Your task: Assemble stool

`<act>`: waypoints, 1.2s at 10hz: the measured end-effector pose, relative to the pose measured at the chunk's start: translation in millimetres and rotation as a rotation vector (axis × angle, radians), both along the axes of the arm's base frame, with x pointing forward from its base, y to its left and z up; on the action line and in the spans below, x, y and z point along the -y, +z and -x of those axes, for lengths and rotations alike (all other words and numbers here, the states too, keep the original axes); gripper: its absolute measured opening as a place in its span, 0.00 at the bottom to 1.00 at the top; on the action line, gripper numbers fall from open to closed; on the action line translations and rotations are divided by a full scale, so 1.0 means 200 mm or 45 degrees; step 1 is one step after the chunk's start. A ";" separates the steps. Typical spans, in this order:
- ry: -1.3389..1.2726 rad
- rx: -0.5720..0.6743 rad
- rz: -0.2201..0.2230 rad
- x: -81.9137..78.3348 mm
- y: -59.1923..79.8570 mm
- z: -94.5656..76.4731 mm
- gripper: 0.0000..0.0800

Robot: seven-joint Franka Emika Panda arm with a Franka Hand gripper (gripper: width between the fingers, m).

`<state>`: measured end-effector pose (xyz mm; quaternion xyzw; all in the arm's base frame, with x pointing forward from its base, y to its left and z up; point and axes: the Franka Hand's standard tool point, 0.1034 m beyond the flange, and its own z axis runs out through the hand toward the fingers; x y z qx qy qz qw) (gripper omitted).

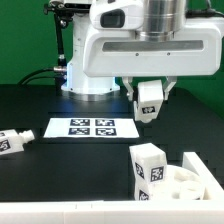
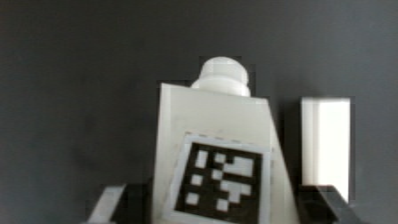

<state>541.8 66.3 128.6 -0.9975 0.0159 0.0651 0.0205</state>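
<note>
Chiefly at risk: the grip on the held block leg [image 1: 148, 101], a short, chunky white plastic piece with a black-and-white square tag. It hangs a little tilted in the exterior view, so I judge it could twist or slip between the pads while being carried.
Second risk: its rounded peg [image 2: 222, 70] could meet the seat off-axis, then jam, or skid on the rim and push the seat aside.
Third risk: a knock against the standing block leg [image 1: 148, 166], a similar white tagged block upright at the seat's nine o'clock edge. Whether it is fixed in place I cannot tell, so a bump might topple it.
Pincer state: the two-finger pincer [image 1: 149, 105] is clamped on the held block leg. The wrist view shows a dark finger [image 2: 118, 205] on each flank of the tagged face.
Leg versus pincer: between the jaws, sticking out past the fingertips with the peg end farthest from them, clear above the black table top [image 1: 40, 108].
Seat versus pincer: the round rimmed seat disc [image 1: 196, 186] of white plastic lies at five o'clock from the pincer, well apart and partly cut off by the frame.
Spare leg: the lying block leg [image 1: 12, 142], white and tagged, lies at eight o'clock, well apart.
Marker board: the thin flat white marker board [image 1: 82, 128] lies at seven o'clock, near.
</note>
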 end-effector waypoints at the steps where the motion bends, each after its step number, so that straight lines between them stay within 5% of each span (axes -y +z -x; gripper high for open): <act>1: 0.000 0.097 0.001 0.00 0.00 -0.01 0.40; 5: 0.315 0.404 0.154 -0.20 0.07 -0.30 0.40; 6: 0.304 0.475 0.134 -0.27 0.07 -0.30 0.40; 10: 0.318 0.531 0.124 -0.24 0.04 -0.29 0.40; 12: 0.550 0.577 0.187 -0.26 0.02 -0.39 0.40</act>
